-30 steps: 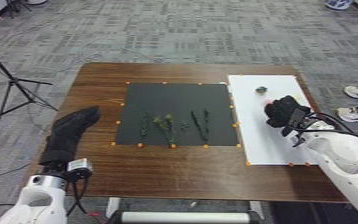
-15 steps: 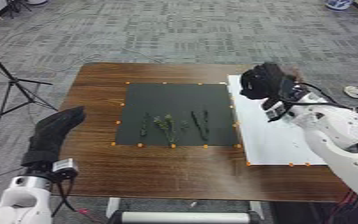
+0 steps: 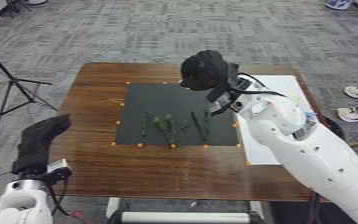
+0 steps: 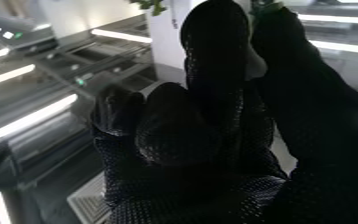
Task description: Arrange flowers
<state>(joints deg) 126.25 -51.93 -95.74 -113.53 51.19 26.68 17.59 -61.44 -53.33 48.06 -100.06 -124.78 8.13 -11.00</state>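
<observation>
Near side: pale metal bar (image 3: 184, 217) off the tabletop (image 3: 158, 175)'s near edge. Left hand (image 3: 40, 137) at the left edge, black fabric, fingers straight and together. Right arm (image 3: 291, 150), smooth white shell, crosses the near right corner and blocks part of the white sheet (image 3: 260, 147) along the right edge. Black mat (image 3: 144, 102), matte, rectangular, mid-tabletop, orange markers (image 3: 173, 146) round it. Cut stems on its near half: bushy green ones (image 3: 168, 127) centre, thin dark ones (image 3: 202, 127) to their right. Right hand (image 3: 206, 70) is over the mat's far right corner, hiding it. Wrist view: some fingers curled, knit glove; looks like forefinger and thumb pinch a green sprig (image 4: 266, 7). Beyond: grey patterned carpet (image 3: 202, 30), black tripod (image 3: 11, 80) past the left edge.
</observation>
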